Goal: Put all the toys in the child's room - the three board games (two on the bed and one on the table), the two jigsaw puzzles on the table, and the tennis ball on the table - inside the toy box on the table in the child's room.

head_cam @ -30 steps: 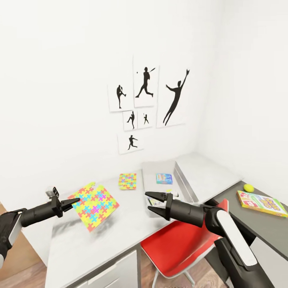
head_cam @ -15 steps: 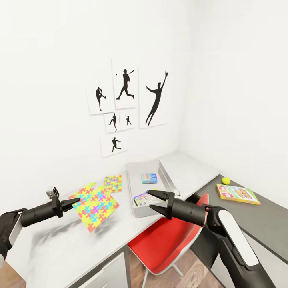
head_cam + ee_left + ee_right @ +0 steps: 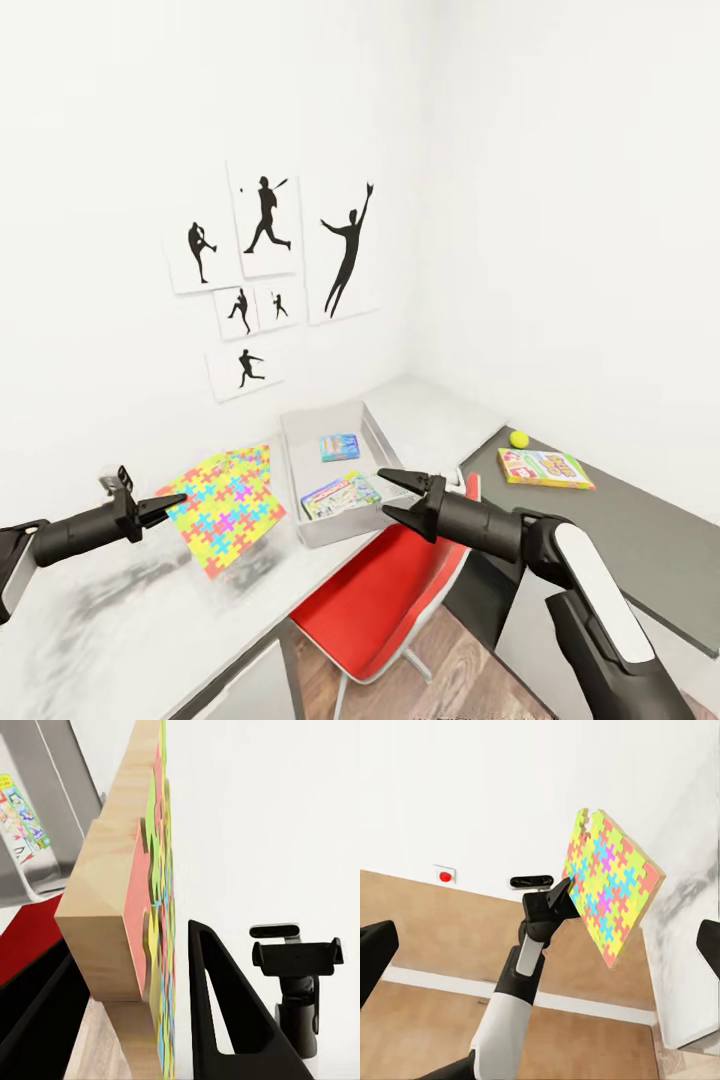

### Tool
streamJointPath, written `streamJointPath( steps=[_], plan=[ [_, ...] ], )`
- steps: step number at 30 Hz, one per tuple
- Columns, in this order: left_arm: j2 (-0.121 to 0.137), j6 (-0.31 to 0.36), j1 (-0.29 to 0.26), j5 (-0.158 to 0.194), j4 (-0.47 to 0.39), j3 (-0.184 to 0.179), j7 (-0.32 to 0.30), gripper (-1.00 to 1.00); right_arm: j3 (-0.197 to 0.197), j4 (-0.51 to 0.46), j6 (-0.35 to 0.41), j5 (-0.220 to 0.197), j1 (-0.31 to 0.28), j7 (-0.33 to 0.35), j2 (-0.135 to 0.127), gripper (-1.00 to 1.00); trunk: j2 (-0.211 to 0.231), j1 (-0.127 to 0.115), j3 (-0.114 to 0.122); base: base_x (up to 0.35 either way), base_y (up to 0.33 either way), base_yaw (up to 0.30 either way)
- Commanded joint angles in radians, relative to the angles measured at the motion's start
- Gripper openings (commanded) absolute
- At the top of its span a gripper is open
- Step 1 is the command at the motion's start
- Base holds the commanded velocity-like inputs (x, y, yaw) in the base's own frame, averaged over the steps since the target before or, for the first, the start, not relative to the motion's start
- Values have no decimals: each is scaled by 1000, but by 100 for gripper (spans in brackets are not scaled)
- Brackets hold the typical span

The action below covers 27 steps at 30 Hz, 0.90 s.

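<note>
White-walled room with black sports silhouette pictures (image 3: 265, 275) above a pale grey surface (image 3: 120, 620). Grey toy box (image 3: 296, 490) there, holding two board games (image 3: 340, 495). Third game (image 3: 545, 468) and tennis ball (image 3: 519, 439) on the dark corner section. Left end effector (image 3: 170, 503) clamped on a jigsaw puzzle (image 3: 222, 500), tilted in midair; wooden backing seen from the left wrist. Right end effector (image 3: 395, 497) fingers apart, above a red chair (image 3: 385, 600).

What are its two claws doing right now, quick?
Left gripper: shut on a jigsaw puzzle, holding it above the table.
Right gripper: open, holding nothing.
</note>
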Motion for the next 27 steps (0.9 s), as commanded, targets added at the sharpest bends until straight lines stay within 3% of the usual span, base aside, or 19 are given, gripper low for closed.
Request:
streamJointPath(
  steps=[1, 4, 9, 19, 27],
  plan=[
    [19, 11, 0, 0, -1, -1, -25, -100, -3, -1, 0, -10, -1, -10, 0, 100, 5, -3, 1, 0, 0, -188],
    [58, 11, 0, 1, -1, -3, -25, -100, -6, -1, 0, -10, -1, -10, -1, 100, 26, -15, 10, 0, 0, -165],
    [84, 11, 0, 2, -2, -4, -25, -100, -7, -1, 0, -10, -1, -10, 0, 100, 61, -34, 26, 0, 0, -79],
    [89, 11, 2, 4, -76, -30, -25, -100, -6, 6, 0, -2, -1, -11, 1, 100, 68, -38, 29, 0, 0, -6],
    [88, 12, -1, 4, -180, -115, -25, -100, -6, 6, -44, 90, -1, -10, -2, 100, 68, -38, 29, 0, 0, 0]
  ],
)
